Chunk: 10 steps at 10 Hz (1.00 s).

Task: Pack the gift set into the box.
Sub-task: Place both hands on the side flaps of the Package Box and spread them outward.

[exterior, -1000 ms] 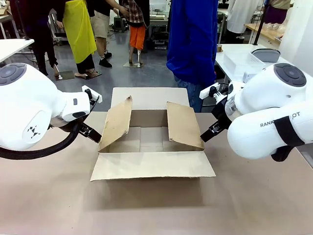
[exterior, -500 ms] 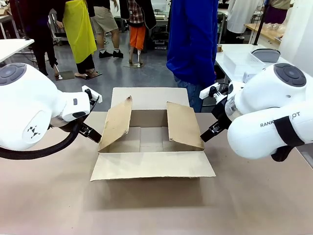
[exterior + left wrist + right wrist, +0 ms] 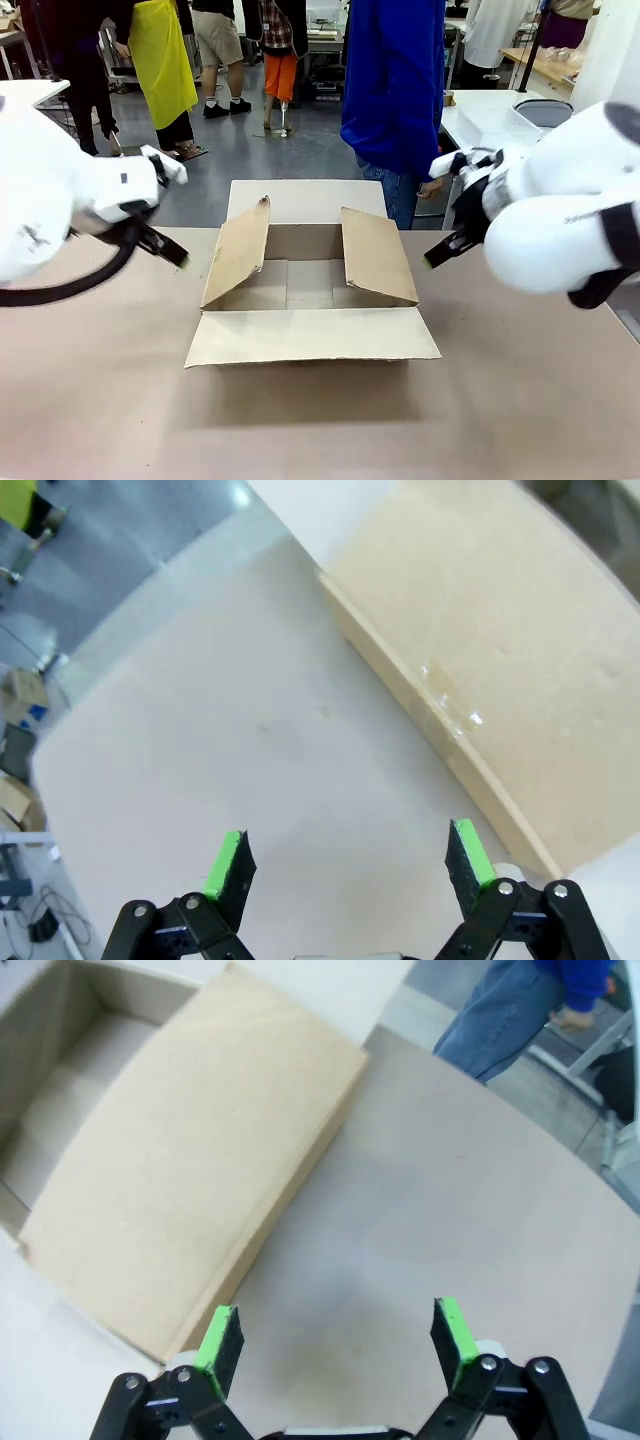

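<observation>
- The pale brown surface point(image 3: 320, 430) stretches from near to far, with the box sitting on its middle.
- A person in a long blue top point(image 3: 393, 80) stands at the far edge, just behind the box.
- The box point(image 3: 310, 338) is open: the near flap lies flat, the far flap is folded back, both side flaps stand at a slant, and the bare cardboard bottom shows.
- The left fingers point(image 3: 225, 865) are spread wide, holding nothing, over the surface beside the box's left flap.
- The right fingers point(image 3: 217, 1338) are spread wide too, holding nothing, over the surface beside the right flap.
</observation>
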Motion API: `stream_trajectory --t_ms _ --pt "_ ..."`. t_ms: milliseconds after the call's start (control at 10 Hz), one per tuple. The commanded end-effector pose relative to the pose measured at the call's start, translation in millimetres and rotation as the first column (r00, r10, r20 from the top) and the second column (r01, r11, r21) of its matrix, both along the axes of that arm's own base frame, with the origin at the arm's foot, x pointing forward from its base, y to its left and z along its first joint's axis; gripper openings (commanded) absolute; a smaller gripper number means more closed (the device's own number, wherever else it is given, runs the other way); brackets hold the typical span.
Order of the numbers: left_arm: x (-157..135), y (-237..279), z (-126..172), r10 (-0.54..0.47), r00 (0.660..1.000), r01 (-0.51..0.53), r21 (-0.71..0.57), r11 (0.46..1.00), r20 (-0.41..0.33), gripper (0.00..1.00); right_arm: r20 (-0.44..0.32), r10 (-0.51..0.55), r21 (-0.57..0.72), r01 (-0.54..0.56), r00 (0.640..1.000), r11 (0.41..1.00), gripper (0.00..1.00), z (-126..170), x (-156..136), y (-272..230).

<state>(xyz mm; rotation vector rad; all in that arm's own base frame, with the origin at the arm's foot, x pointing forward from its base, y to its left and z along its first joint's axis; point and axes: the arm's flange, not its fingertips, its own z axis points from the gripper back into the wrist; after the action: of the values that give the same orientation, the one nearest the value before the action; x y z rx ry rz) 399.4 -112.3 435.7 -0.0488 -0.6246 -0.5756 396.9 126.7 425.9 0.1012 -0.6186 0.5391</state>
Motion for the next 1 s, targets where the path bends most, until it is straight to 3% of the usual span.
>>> stream_trajectory --t_ms 0,100,300,500,600,700,900 --pt "-74.4 58.8 27.1 -0.047 0.997 0.051 -0.056 0.997 0.065 1.0 -0.012 0.017 0.103 -0.016 1.0 0.995 1.0 27.0 -41.5 -66.2" --pt "-91.5 84.1 36.6 -0.123 0.991 0.129 -0.124 0.984 0.054 1.0 -0.049 0.004 0.187 0.005 0.999 0.982 1.0 33.1 -52.6 -97.9" --pt "-109.7 146.0 43.6 -0.188 0.982 0.185 -0.281 0.942 0.017 1.0 -0.126 -0.069 0.368 0.111 0.99 0.923 1.0 41.4 -76.7 -161.2" --pt "-132.9 213.3 27.6 -0.262 0.953 0.301 -0.4 0.866 0.151 1.0 -0.061 -0.045 0.539 0.071 0.997 0.839 1.0 40.2 -109.9 -224.8" --pt "-142.4 233.4 13.5 -0.311 0.919 0.388 -0.429 0.816 0.242 1.0 -0.05 -0.044 0.586 0.065 0.998 0.808 1.0 36.1 -121.7 -244.3" --pt "-151.5 241.8 1.0 -0.355 0.875 0.464 -0.356 0.811 0.33 1.0 0.006 0.006 0.61 -0.008 1.0 0.792 1.0 31.2 -137.3 -259.2" --pt "-155.2 254.0 -10.0 -0.208 0.897 0.399 -0.512 0.761 0.39 1.0 0.027 0.002 0.738 -0.021 1.0 0.675 1.0 12.4 -152.6 -287.5"
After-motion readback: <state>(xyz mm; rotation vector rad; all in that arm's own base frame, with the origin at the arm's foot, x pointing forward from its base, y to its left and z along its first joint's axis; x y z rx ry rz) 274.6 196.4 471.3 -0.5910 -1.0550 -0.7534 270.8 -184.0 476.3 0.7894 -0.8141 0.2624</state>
